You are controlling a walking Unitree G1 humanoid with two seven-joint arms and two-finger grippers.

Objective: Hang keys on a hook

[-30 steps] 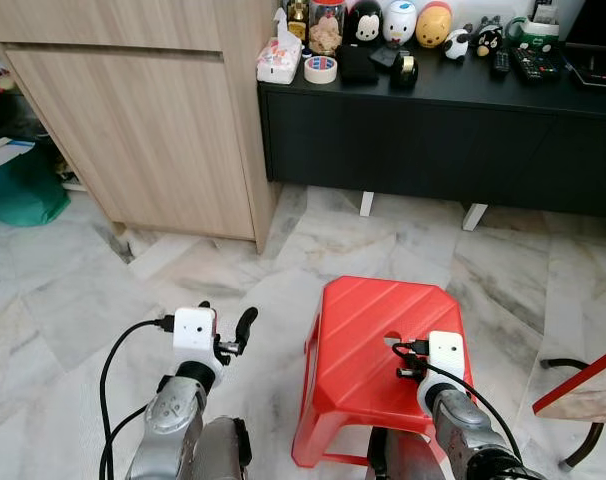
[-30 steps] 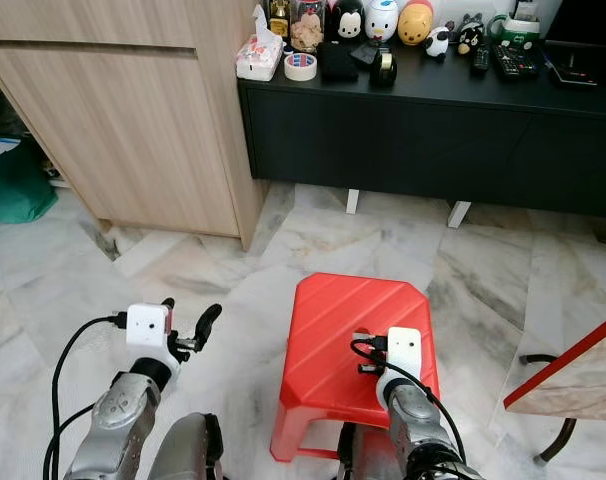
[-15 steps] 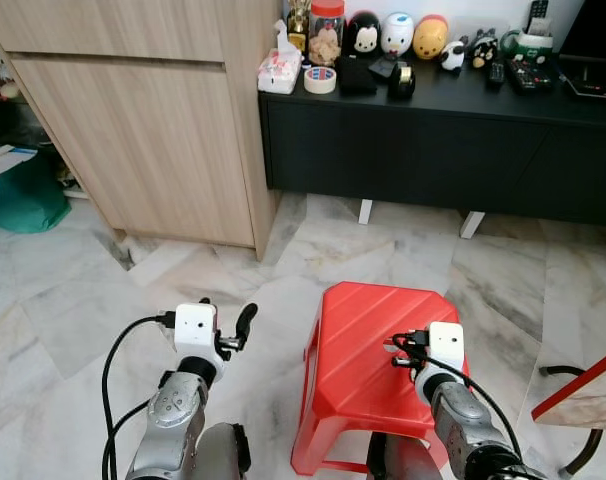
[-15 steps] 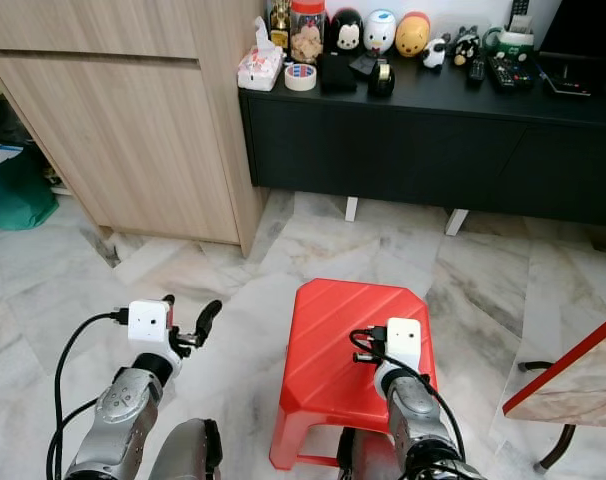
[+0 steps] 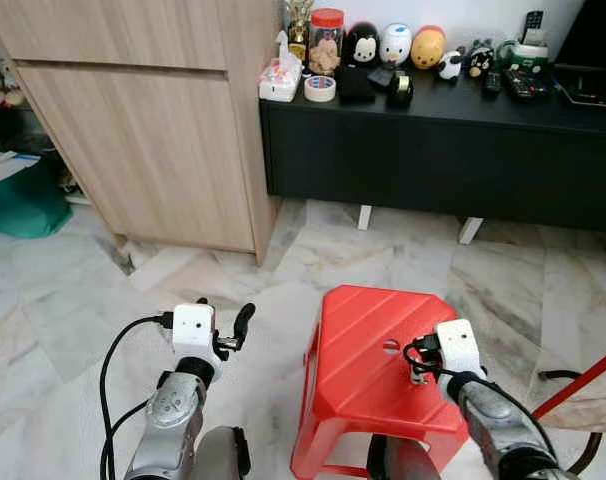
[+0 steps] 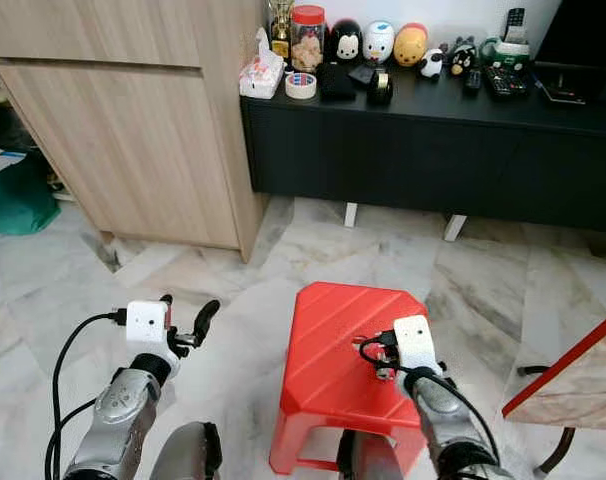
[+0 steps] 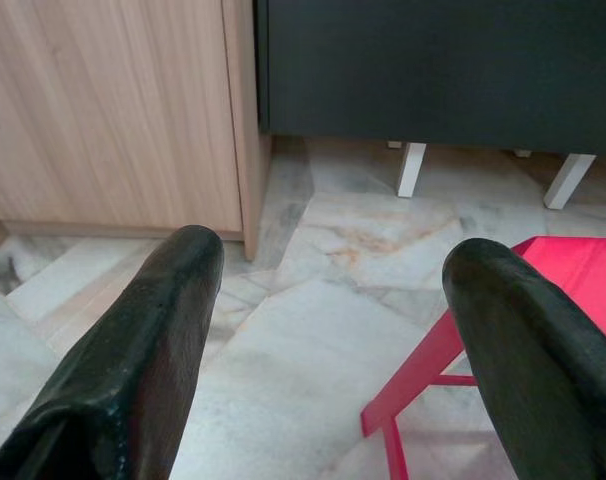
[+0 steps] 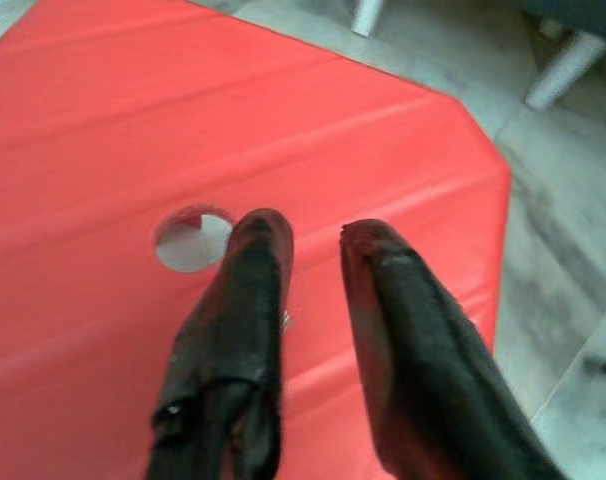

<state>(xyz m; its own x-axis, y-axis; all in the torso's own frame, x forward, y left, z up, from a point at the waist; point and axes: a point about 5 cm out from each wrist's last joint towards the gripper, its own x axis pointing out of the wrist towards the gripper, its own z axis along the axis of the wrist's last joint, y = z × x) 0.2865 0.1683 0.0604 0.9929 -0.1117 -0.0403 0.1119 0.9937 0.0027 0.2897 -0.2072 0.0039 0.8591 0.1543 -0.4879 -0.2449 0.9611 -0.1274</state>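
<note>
Wooden cabinet (image 5: 143,130) and black sideboard (image 5: 433,150) stand along the far side of the marble floor (image 5: 73,310). Both sit slightly lower in the head views than a second ago, so the head has tilted up a little.

The red stool (image 5: 363,370) stands just in front of the robot. The right gripper (image 8: 313,235) has drifted toward the robot's right over the stool's seat. It now hovers beside the seat's small round hole (image 8: 191,240). Its fingers are close together with a narrow gap, and the small metal keys can be seen clamped between them.

The left gripper (image 7: 333,270) is unchanged, held out over the floor beside the stool with its fingers spread wide and empty.

No hook can be made out. The shift therefore reads as repositioning, and the task appears to be at its carrying stage.
</note>
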